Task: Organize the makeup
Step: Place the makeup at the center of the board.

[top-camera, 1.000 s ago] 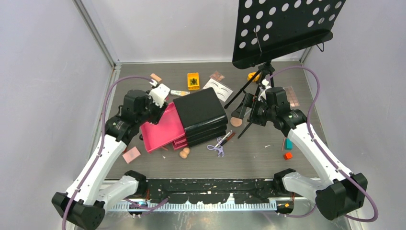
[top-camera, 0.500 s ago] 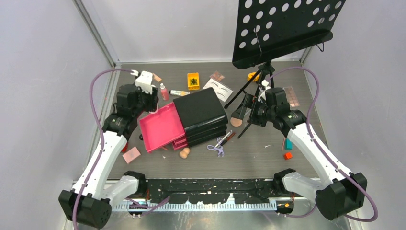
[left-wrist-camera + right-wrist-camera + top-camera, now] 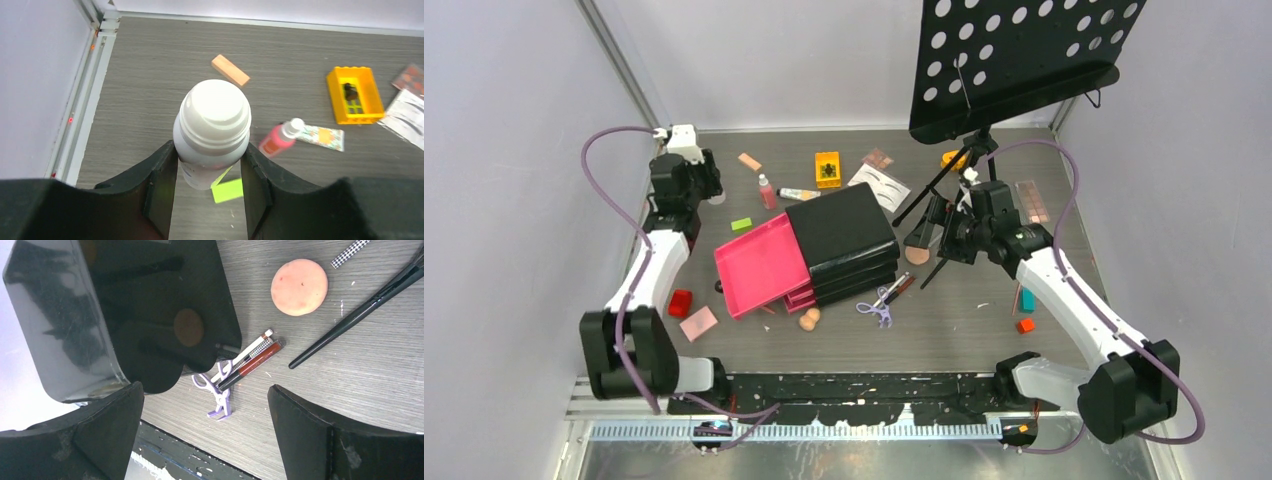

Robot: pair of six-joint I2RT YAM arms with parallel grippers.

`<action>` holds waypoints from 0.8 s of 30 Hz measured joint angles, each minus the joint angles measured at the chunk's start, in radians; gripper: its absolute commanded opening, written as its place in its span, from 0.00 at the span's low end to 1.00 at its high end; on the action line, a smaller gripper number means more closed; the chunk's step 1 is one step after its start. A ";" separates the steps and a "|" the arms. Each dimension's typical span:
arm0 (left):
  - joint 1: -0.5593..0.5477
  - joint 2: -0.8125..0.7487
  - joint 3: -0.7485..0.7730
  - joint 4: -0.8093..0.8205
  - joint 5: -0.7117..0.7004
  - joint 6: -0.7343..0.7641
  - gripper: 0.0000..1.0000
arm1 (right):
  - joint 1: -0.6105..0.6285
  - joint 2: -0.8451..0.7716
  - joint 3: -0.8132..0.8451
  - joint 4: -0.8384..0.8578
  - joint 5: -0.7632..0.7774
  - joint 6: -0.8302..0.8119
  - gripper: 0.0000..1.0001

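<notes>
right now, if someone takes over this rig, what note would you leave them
Left gripper: shut on the white bottle, near the table's far-left corner.
Right gripper: open, empty, above the lilac scissors and pencils beside the black chest.
Done: pink drawer pulled out; nothing visible in it.
Left: the rest lies loose on the table, including the pink bottle, green block, round sponge and long brush.

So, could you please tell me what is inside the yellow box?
The open yellow box holds a small dark item with a few dark squares beside it, all too small to identify. No lid covers it; its walls may hide the floor's edges.
</notes>
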 measured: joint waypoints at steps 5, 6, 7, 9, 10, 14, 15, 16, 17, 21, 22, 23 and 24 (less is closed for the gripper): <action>0.032 0.154 -0.040 0.172 0.000 -0.006 0.06 | 0.000 0.060 0.000 0.018 0.000 -0.001 0.98; 0.037 0.178 -0.053 0.203 0.000 -0.009 0.06 | 0.000 0.076 0.000 0.020 0.001 -0.001 0.98; 0.041 0.203 -0.067 0.234 0.001 -0.015 0.06 | 0.000 0.088 0.000 0.022 0.001 -0.001 0.98; 0.046 0.242 -0.086 0.283 0.000 -0.025 0.06 | 0.000 0.106 0.000 0.025 0.002 -0.001 0.98; 0.049 0.265 -0.097 0.317 0.000 -0.026 0.06 | 0.000 0.110 0.000 0.027 0.002 -0.001 0.98; 0.056 0.332 -0.112 0.396 -0.011 -0.021 0.08 | 0.000 0.123 0.001 0.039 0.001 -0.005 0.98; 0.058 0.345 -0.114 0.414 -0.016 -0.020 0.09 | 0.000 0.129 0.001 0.040 0.001 -0.006 0.98; 0.059 0.352 -0.117 0.427 -0.018 -0.019 0.11 | 0.000 0.136 0.001 0.040 0.001 -0.006 0.98; 0.060 0.359 -0.120 0.439 -0.021 -0.018 0.14 | 0.000 0.141 0.001 0.040 0.002 -0.007 0.98; 0.063 0.368 -0.132 0.477 -0.031 -0.017 0.26 | 0.000 0.150 0.005 0.040 0.002 -0.010 0.98; 0.063 0.368 -0.135 0.487 -0.031 -0.017 0.30 | 0.000 0.150 0.009 0.040 0.002 -0.013 0.98; 0.063 0.368 -0.138 0.495 -0.032 -0.017 0.33 | 0.000 0.151 0.014 0.040 0.002 -0.014 0.98; 0.063 0.368 -0.143 0.505 -0.034 -0.017 0.37 | 0.000 0.152 0.021 0.041 0.002 -0.017 0.98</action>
